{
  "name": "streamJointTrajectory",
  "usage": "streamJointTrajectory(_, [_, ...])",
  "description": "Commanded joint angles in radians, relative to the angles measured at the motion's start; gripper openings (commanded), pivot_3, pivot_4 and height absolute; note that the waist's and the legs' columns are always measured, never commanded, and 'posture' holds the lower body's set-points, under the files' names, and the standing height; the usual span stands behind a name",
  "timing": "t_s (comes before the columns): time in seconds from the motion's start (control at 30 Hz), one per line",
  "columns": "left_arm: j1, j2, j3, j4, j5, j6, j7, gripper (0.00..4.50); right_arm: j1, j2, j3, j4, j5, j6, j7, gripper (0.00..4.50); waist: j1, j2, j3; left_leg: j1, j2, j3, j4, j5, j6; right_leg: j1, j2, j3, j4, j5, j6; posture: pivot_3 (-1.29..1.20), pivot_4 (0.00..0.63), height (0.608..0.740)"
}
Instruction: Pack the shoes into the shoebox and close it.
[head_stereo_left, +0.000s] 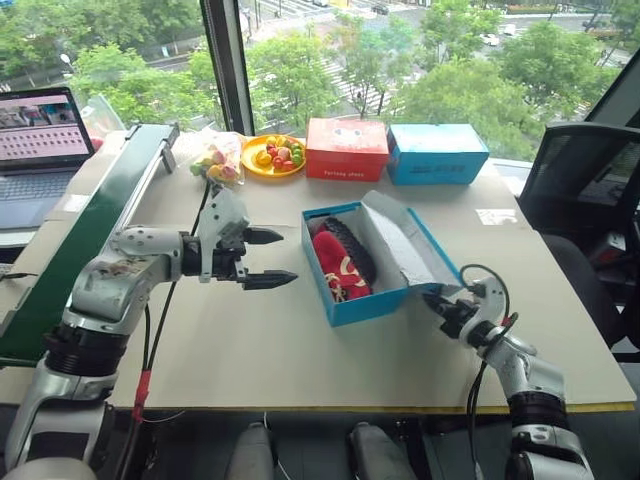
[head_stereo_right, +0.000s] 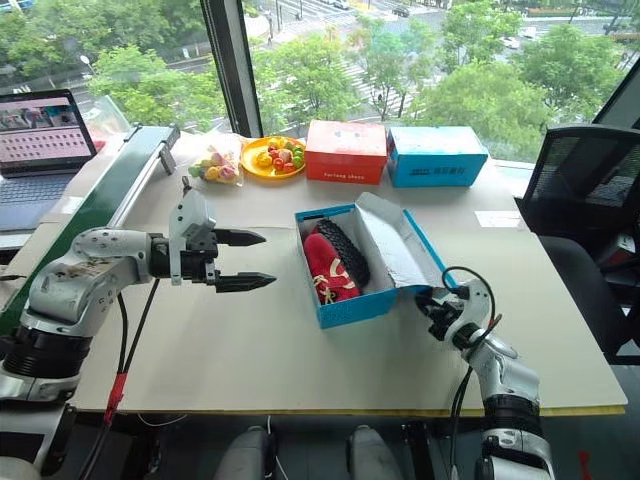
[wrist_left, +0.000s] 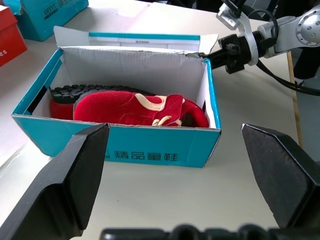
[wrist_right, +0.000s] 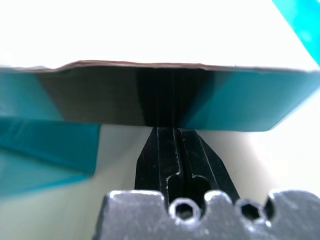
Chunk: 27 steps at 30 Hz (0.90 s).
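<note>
Right fingers: pressed together with nothing between them; I see my right gripper (head_stereo_left: 441, 301) tucked under the free edge of the lid (head_stereo_left: 400, 240), tips against its underside in the right wrist view.
Left fingers: spread wide and holding nothing; my left gripper (head_stereo_left: 268, 257) hovers above the table (head_stereo_left: 250, 350), pointing across at the box's long side.
Shoebox: the blue shoebox (head_stereo_left: 362, 305) sits mid-table between my two grippers, its long axis running away from me and slightly leftward; lid hinged on the right long side, leaning up and outward, white inside showing.
Shoes: both red shoes (head_stereo_left: 337, 265) lie inside along the box's length, one on its side with the black sole turned toward the lid.
Key relation: the lid lies directly above my right fingertips and must swing left over the box, so my right arm is the nearer one; my left gripper stands apart from the box wall.
Stage: packing looks done, I judge; closing is what remains.
Risk: the box may slide leftward when the lid is pushed; my left gripper could brace it.
</note>
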Motion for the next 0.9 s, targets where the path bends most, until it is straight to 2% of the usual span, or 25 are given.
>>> streamJointTrajectory(0.03, [0.013,0.023,0.038,-0.036,-0.007,0.007,-0.001,4.50,-0.036,0.006,-0.096,-0.077,0.141,-0.020,0.059,0.04,0.002,0.001,0.001,0.000,0.000,0.000,-0.001,0.000,0.000,-0.001,0.000,0.000,0.000,0.000,0.000,0.00,0.150,0.740])
streamJointTrajectory(0.13, [0.031,0.039,0.053,-0.044,-0.010,0.012,0.001,4.50,-0.018,-0.015,-0.088,-0.241,0.234,0.081,0.101,0.04,0.002,0.003,0.002,-0.001,0.000,0.000,-0.004,0.000,0.000,-0.002,0.000,0.001,0.000,-0.001,-0.001,0.00,0.150,0.740])
streamJointTrajectory(0.23, [0.050,0.046,0.064,-0.056,-0.010,0.017,0.004,4.50,0.004,-0.028,-0.065,-0.422,0.336,0.227,0.075,0.04,0.000,0.004,0.002,-0.001,0.000,0.000,-0.006,0.000,0.001,-0.003,0.000,0.001,0.001,-0.002,-0.002,0.00,0.150,0.740])
streamJointTrajectory(0.37, [0.058,0.048,0.074,-0.061,-0.008,0.017,0.016,4.50,0.063,-0.068,0.035,-0.663,0.424,0.409,0.067,0.04,0.005,0.004,0.002,-0.001,0.000,0.000,-0.007,-0.001,0.001,-0.004,0.000,0.000,0.002,-0.004,-0.004,0.00,0.150,0.740])
streamJointTrajectory(0.53, [0.063,0.072,0.120,-0.053,-0.009,0.010,0.018,4.50,0.064,-0.103,0.115,-0.801,0.497,0.532,0.053,0.04,0.005,0.004,0.002,-0.002,0.000,0.000,-0.005,-0.001,0.001,-0.003,0.000,0.000,0.002,-0.005,-0.002,0.00,0.150,0.740])
streamJointTrajectory(0.63, [0.065,0.104,0.171,-0.039,-0.016,0.011,0.019,4.50,0.036,-0.127,0.210,-0.828,0.452,0.552,0.063,0.04,0.002,0.004,0.002,-0.001,0.001,0.000,-0.005,-0.001,0.001,-0.003,0.000,0.000,0.002,-0.005,-0.003,0.00,0.150,0.740])
streamJointTrajectory(0.73, [0.070,0.112,0.201,-0.051,-0.034,0.029,0.024,4.50,-0.040,-0.124,0.311,-0.767,0.351,0.505,0.062,0.04,0.000,0.004,0.002,-0.001,0.001,0.000,-0.005,-0.002,0.001,-0.004,0.000,0.000,0.002,-0.005,-0.003,0.00,0.150,0.740])
streamJointTrajectory(0.83, [0.072,0.095,0.195,-0.072,-0.035,0.038,0.045,4.50,-0.166,-0.090,0.417,-0.639,0.227,0.427,0.088,0.04,0.002,0.004,0.002,-0.002,0.001,0.001,-0.005,-0.001,0.001,-0.005,0.000,0.000,0.002,-0.005,-0.003,0.00,0.150,0.740])
streamJointTrajectory(0.9, [0.082,0.070,0.187,-0.103,-0.042,0.050,0.073,4.50,-0.304,-0.052,0.511,-0.450,0.094,0.314,0.124,0.04,0.002,0.004,0.002,-0.003,0.001,0.001,-0.005,-0.001,0.001,-0.006,0.000,0.000,0.002,-0.005,-0.003,0.00,0.150,0.740])
